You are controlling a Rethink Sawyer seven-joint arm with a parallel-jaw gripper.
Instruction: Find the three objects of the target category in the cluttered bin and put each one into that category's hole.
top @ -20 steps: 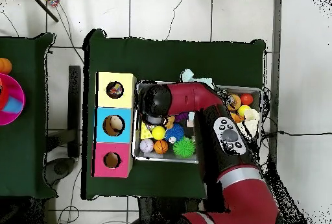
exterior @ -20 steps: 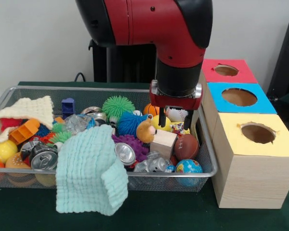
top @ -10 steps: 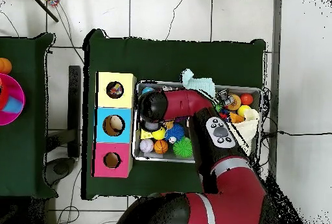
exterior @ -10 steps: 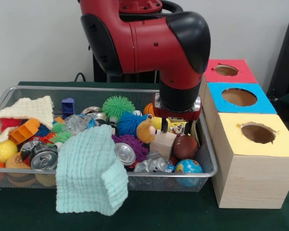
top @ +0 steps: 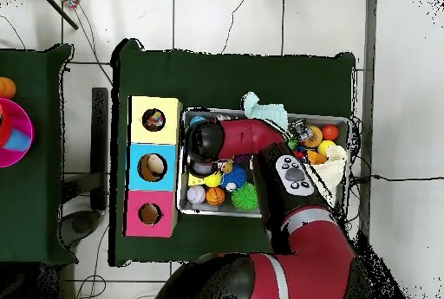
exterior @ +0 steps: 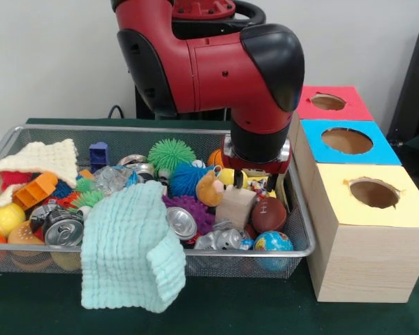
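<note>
The wire mesh bin (exterior: 195, 255) is full of mixed toys; it also shows in the overhead view (top: 264, 112). My gripper (exterior: 253, 181) is open and reaches down into the bin's right end. Its fingers (exterior: 235, 177) straddle a small crumpled wrapper (exterior: 256, 184) printed yellow, white and red, just behind a wood block (exterior: 235, 205). In the overhead view the arm's wrist (top: 205, 143) hides the gripper. The yellow-topped box with its ragged hole (exterior: 373, 193) stands right of the bin. In the overhead view something colourful lies inside that hole (top: 154, 120).
A mint knitted cloth (exterior: 129, 255) hangs over the front rim and a cream one (exterior: 42, 159) lies at the left. Spiky balls (exterior: 172, 153), cans (exterior: 63, 227), a football (exterior: 269, 213) and a globe ball (exterior: 273, 242) crowd the bin. Blue-topped (exterior: 347, 140) and red-topped (exterior: 328, 102) holes lie behind the yellow box.
The arm has come down and a little back, and the gripper has sunk deeper into the bin's right end. Its fingers stay apart.
</note>
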